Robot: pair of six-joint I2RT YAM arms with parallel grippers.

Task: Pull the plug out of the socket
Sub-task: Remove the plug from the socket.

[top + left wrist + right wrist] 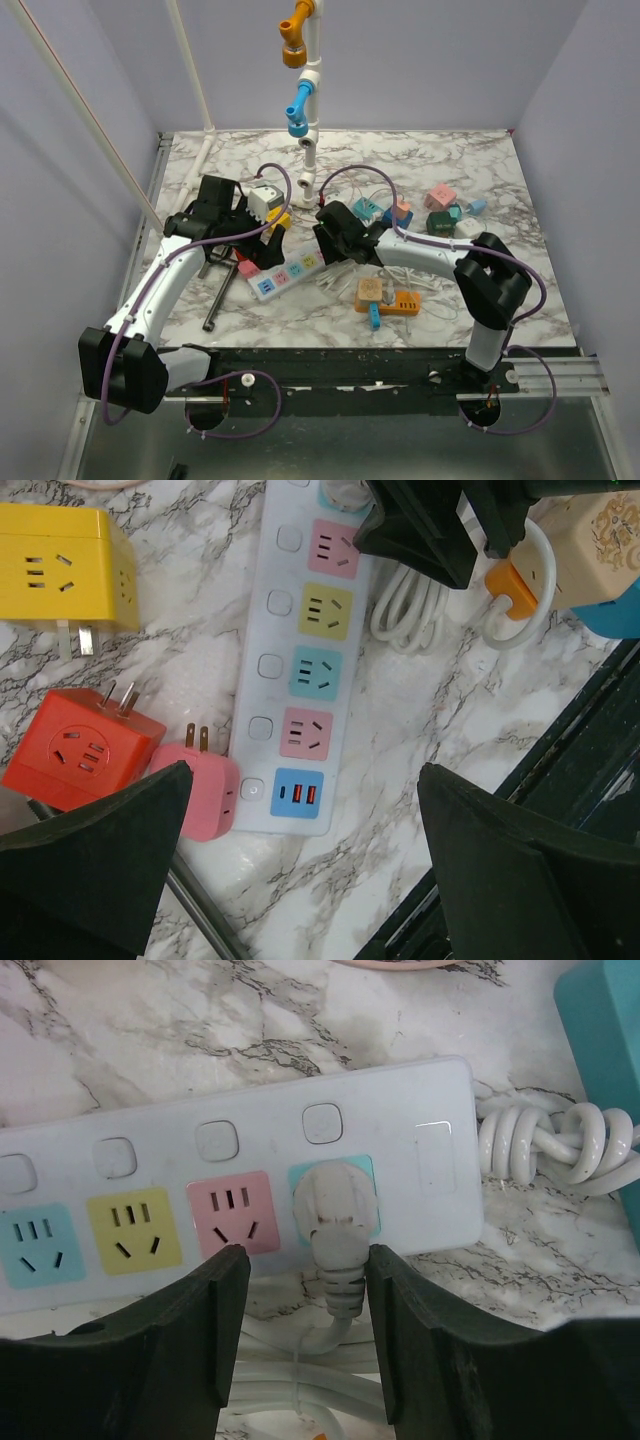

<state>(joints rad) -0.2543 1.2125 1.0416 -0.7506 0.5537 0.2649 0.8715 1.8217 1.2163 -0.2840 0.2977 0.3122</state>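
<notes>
One plug [335, 1210] on the diagonal socket [285, 275] points into the open right end effector [310, 1260].

The socket [288, 272] is a long white power strip lying flat and diagonally at mid-table, with a blue USB panel at its near-left end. Its pastel outlets run pink, turquoise, yellow, pink, turquoise toward the far right, each beside a white square button. The plug [333, 1210], greyish white with a ribbed collar, sits seated in the last turquoise outlet at the far-right end, its cable leaving over the near-right long edge
</notes>
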